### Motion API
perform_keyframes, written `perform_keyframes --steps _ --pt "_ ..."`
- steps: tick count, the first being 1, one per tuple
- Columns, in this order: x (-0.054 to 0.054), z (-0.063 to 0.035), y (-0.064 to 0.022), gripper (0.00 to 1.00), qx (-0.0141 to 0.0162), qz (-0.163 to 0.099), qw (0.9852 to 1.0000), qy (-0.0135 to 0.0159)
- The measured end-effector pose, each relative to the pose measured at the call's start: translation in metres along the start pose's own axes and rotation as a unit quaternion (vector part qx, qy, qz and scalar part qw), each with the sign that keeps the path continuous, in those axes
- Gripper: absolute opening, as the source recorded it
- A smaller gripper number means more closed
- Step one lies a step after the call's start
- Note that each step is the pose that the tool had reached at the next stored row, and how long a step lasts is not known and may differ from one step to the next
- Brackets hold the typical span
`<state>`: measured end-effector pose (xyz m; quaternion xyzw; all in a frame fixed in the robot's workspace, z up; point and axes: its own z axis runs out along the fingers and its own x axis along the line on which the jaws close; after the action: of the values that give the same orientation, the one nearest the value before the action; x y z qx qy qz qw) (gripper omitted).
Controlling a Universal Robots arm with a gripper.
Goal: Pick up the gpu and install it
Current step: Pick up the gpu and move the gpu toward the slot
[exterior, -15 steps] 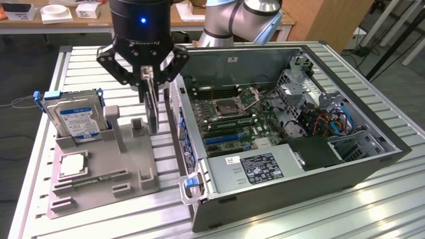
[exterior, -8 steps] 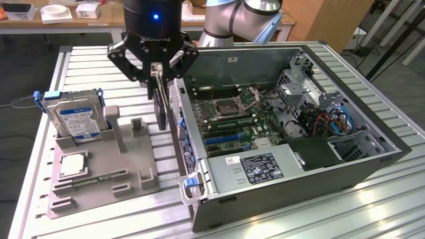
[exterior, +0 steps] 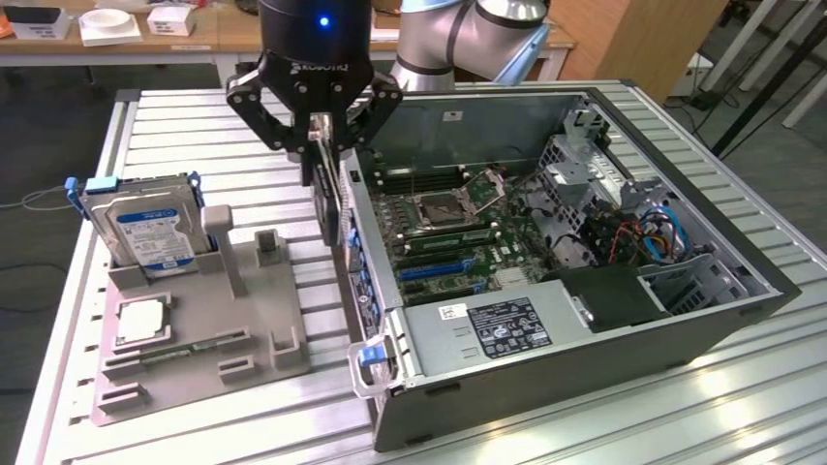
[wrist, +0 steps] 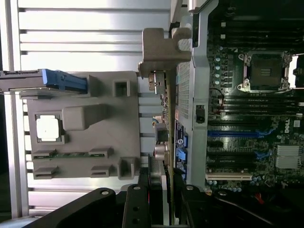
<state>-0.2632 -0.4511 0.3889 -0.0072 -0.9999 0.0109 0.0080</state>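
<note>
My gripper [exterior: 318,145] is shut on the gpu [exterior: 331,205], a thin dark card with a silvery metal end bracket. The card hangs on edge below the fingers, above the gap between the grey parts holder [exterior: 265,315] and the open computer case [exterior: 723,315], close to the case's near side wall. In the wrist view the gpu [wrist: 160,54] shows edge-on with its bracket farthest from the gripper [wrist: 159,192], right beside the case wall [wrist: 195,95]. The motherboard [exterior: 452,237] lies open inside the case, with blue expansion slots [exterior: 433,268] [wrist: 232,134].
The grey holder [wrist: 118,142] carries a hard drive [exterior: 149,225] standing upright and a square silver CPU [exterior: 142,320]. Cables and a drive cage [exterior: 646,232] fill the case's far end. The slatted metal table [exterior: 672,417] extends around everything.
</note>
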Motion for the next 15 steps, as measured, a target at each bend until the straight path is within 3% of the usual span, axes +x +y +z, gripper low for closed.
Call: perform_keyframes --steps 15 --pt "-0.016 -0.006 0.0003 0.29 -0.0003 0.016 0.9999 0.0004"
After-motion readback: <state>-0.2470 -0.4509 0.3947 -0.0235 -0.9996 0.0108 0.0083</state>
